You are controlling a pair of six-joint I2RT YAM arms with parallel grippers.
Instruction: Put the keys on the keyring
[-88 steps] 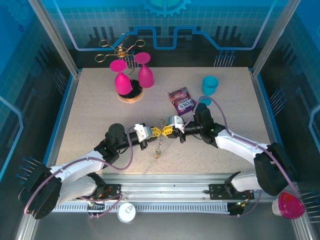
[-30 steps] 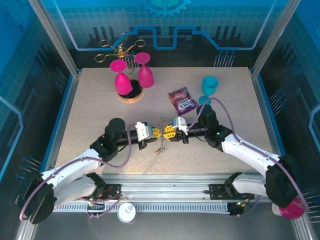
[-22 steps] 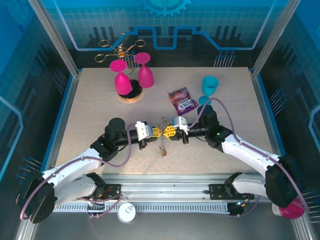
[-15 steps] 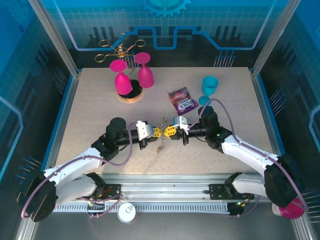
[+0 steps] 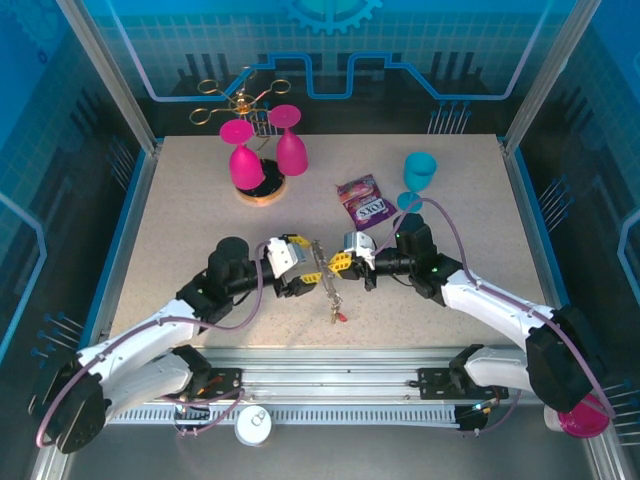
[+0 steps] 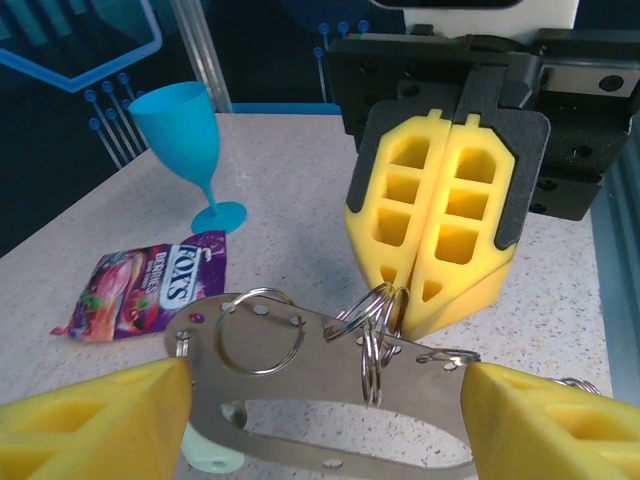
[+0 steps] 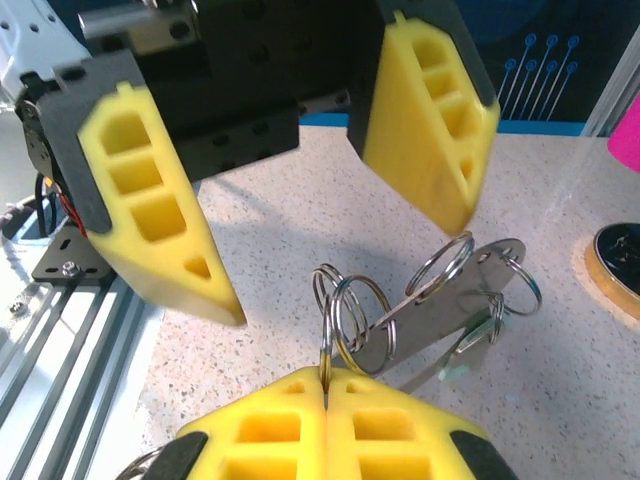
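The keyring is a cluster of thin split rings threaded through a flat silver plate with small holes. My right gripper is shut on one ring, and the plate hangs from it above the table. A key with a pale green head dangles under the plate. In the top view the bunch of keys hangs below the right gripper, with a red bit at its lower end. My left gripper is open, its yellow fingers spread on either side of the rings without touching them.
A purple candy packet and a teal goblet lie just behind the right arm. Two pink goblets hang upside down above a round base from the gold wire rack at the back left.
My left gripper has opened and let go of the rings. The bunch now hangs from the right gripper alone and has swung a little lower and to the right.
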